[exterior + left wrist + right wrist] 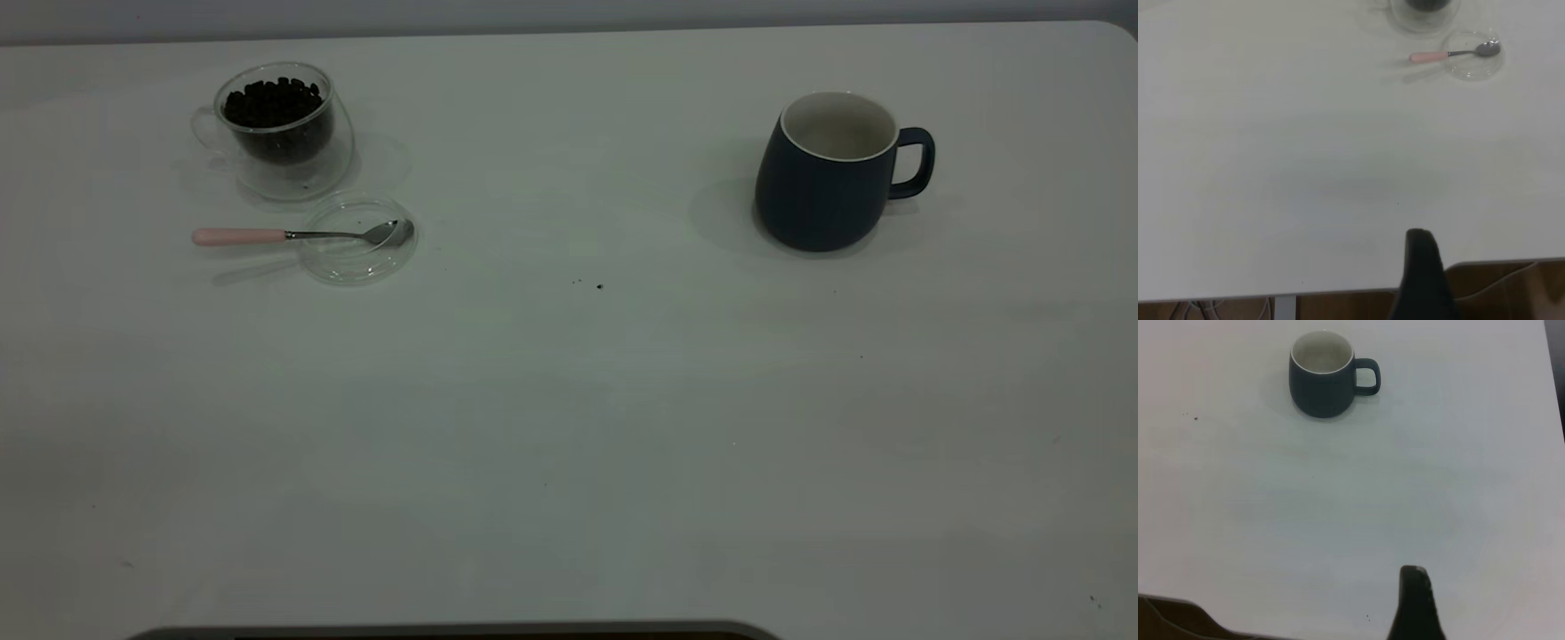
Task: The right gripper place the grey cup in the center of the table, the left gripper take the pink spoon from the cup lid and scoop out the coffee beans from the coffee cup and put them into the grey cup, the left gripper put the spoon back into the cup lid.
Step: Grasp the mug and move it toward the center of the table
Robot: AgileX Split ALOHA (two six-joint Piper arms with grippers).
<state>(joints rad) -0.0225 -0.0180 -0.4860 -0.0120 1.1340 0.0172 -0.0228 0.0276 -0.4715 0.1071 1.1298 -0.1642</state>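
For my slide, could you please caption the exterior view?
Dark blue-grey ceramic mug stands far from bean-filled clear glass cup and pink-handled spoon.

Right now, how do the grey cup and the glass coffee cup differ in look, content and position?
The grey cup is opaque dark blue-grey with a white inside; the coffee cup is clear glass. The grey cup looks empty; the coffee cup holds coffee beans. In the exterior view the grey cup stands at the right, the coffee cup at the left. Both stand upright on the table and have handles.

You won't find any readable text, label, brand, number or sign here: the grey cup (822, 191), coffee cup (280, 133), pink spoon (267, 236) and table (569, 427) are all unmarked.
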